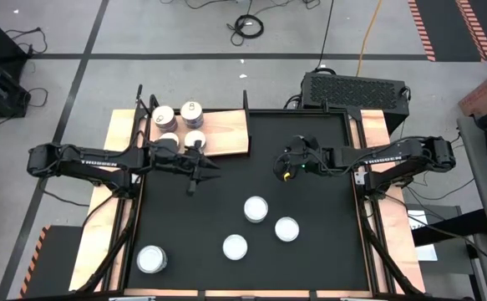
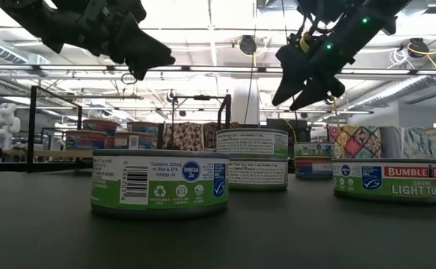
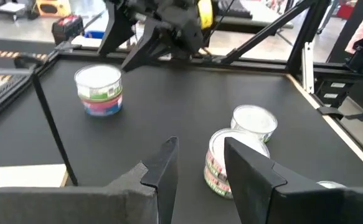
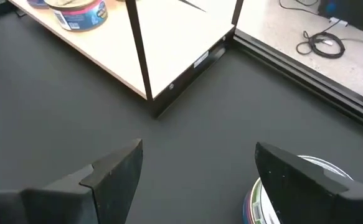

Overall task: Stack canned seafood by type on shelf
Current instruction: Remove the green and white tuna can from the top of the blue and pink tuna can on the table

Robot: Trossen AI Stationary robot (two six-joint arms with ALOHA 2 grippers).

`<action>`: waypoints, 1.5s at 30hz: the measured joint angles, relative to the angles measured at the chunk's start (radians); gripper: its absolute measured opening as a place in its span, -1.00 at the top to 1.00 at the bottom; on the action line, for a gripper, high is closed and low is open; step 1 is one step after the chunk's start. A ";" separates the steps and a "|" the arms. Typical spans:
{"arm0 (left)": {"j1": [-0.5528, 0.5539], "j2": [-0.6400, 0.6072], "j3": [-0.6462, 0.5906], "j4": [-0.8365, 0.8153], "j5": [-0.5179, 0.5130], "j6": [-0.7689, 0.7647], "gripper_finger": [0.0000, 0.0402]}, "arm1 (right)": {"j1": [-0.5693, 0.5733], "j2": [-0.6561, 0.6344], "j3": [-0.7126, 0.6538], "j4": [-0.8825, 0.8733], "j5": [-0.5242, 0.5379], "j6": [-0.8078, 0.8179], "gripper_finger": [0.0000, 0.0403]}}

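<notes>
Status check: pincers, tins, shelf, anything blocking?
Both pincers open and empty: left pincer beside the shelf, right pincer above mat centre. Six tins on shelf, at least five white-topped tins on mat. Nothing blocking.

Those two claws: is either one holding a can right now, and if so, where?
Neither. The left gripper and right gripper both hang open and empty above the black mat.

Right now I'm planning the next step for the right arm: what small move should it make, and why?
Probably lower the right gripper toward the nearest white-topped can. Its jaws are open and empty above the black mat, at least five cans stand there, and six already sit on the shelf.
</notes>
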 joint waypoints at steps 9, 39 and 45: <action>-0.036 0.000 0.000 0.064 0.000 0.002 0.35 | 0.020 0.003 0.000 -0.002 0.007 -0.023 -0.51; -0.079 0.006 0.000 0.191 -0.003 -0.159 0.35 | 0.034 0.303 0.000 -0.135 0.332 0.062 -0.40; -0.079 0.006 0.000 0.286 -0.041 -0.290 0.35 | 0.001 0.342 0.000 -0.138 0.343 0.071 -0.15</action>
